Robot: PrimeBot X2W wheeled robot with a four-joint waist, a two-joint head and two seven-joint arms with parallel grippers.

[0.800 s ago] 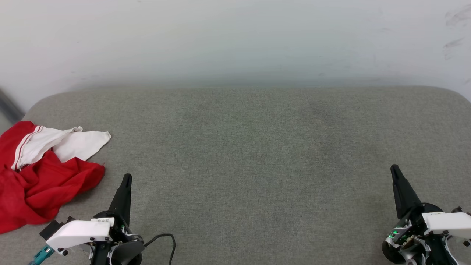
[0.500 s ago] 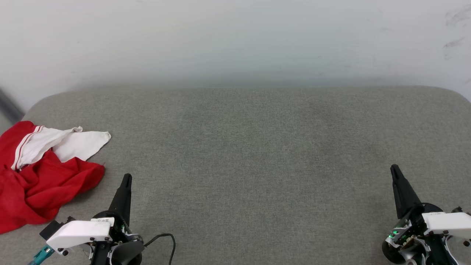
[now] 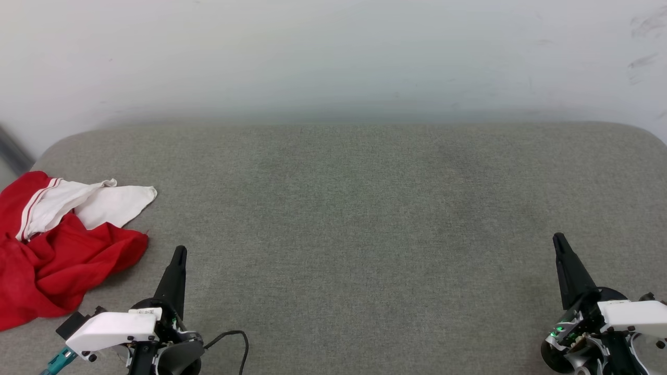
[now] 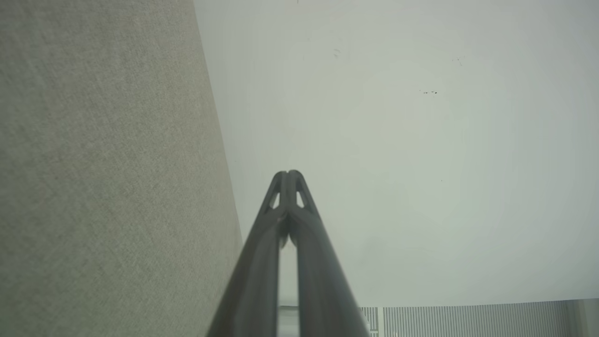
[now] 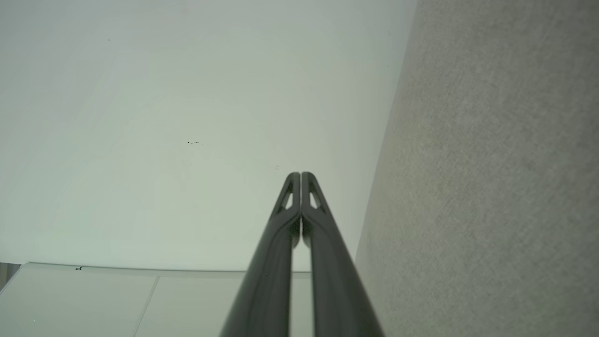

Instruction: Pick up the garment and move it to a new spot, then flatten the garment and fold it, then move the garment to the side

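The garment (image 3: pixel 62 255), red with a white sleeve and red-white stripe trim, lies crumpled at the left edge of the grey cushioned surface (image 3: pixel 354 208) in the head view. My left gripper (image 3: pixel 180 251) hovers just right of it, apart from the cloth, fingers pressed together and holding nothing. At the lower right my right gripper (image 3: pixel 558 238) is shut and empty too, far from the garment. The left wrist view has the left gripper (image 4: pixel 288 174) with its fingers touching against a pale wall. In the right wrist view the right gripper (image 5: pixel 300 175) is closed the same way.
A pale wall (image 3: pixel 333 57) rises behind the grey surface. A black cable (image 3: pixel 234 336) loops by my left wrist. The surface's rounded corners sit at the far left and far right.
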